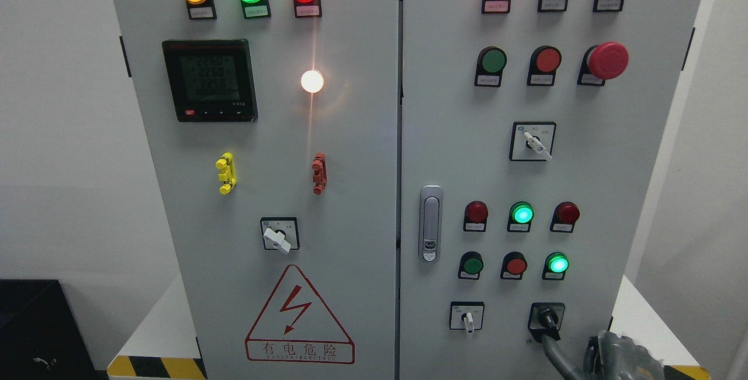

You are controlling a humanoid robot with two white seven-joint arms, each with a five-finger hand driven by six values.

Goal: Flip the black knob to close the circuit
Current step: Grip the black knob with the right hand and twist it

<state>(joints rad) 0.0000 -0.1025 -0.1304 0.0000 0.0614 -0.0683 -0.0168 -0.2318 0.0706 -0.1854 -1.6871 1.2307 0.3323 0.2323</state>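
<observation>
Black knob [547, 317]: small dark rotary selector in a black square bezel, at 5 o'clock on the grey steel cabinet's right door [613, 193]; lever end pointing toward 7 o'clock.
Right hand [619, 356]: grey-sleeved, entering at 5 o'clock of the frame; one dark finger [555, 349] reaching up, tip just below or touching the knob; curled or slack cannot be told, nothing visibly grasped.
Left hand: out of view.
Neighbouring white-handled selector [468, 318]: near the knob at its 9 o'clock; likely bumped by a sideways drift.
Green lit pushbutton [558, 263]: at the knob's 12 o'clock; liable to be pressed by an overshoot upward.
Slip risk: single-finger contact on a short lever, probably sliding off before the detent.
Over-rotation risk: excess push possibly carrying the knob past the closing position.
</observation>
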